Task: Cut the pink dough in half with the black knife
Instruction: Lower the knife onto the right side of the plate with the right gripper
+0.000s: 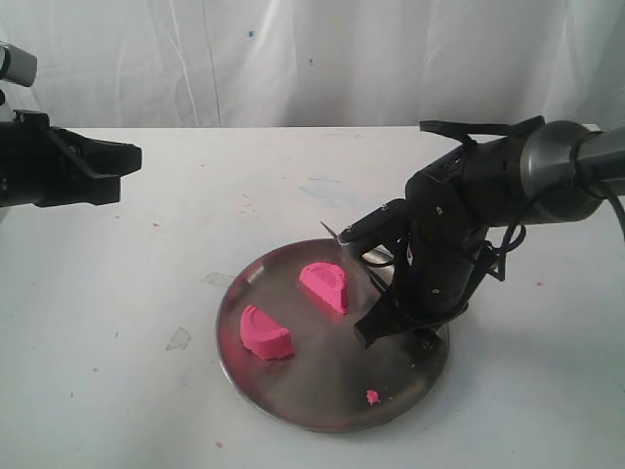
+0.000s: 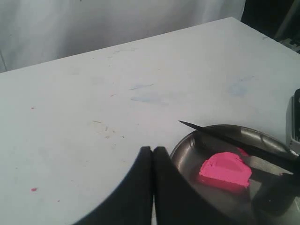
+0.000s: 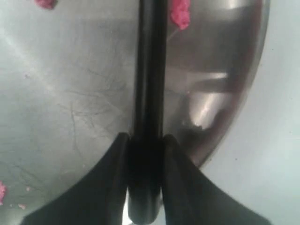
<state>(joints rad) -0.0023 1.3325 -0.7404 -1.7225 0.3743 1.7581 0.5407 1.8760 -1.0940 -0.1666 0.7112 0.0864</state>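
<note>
Two fingers of the left gripper (image 1: 129,156) press together on nothing, above the white worktop (image 1: 195,225) at far left. On the round steel plate (image 1: 322,381) the bright pink soft dough (image 1: 266,334) lies as separate half-round pieces, the right piece (image 1: 325,285) farther back. Just beside that piece runs the long slim black knife (image 2: 220,136), its handle clamped in the right gripper (image 3: 145,140).

pink dough (image 1: 323,285): bright pink | black knife (image 3: 149,70): all black | plate (image 1: 322,391): silver-grey | table (image 1: 146,244): white

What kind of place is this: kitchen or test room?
Probably a robot test bench, not a kitchen: a white table with stains, a white cloth backdrop, and one steel plate holding pink dough.
</note>
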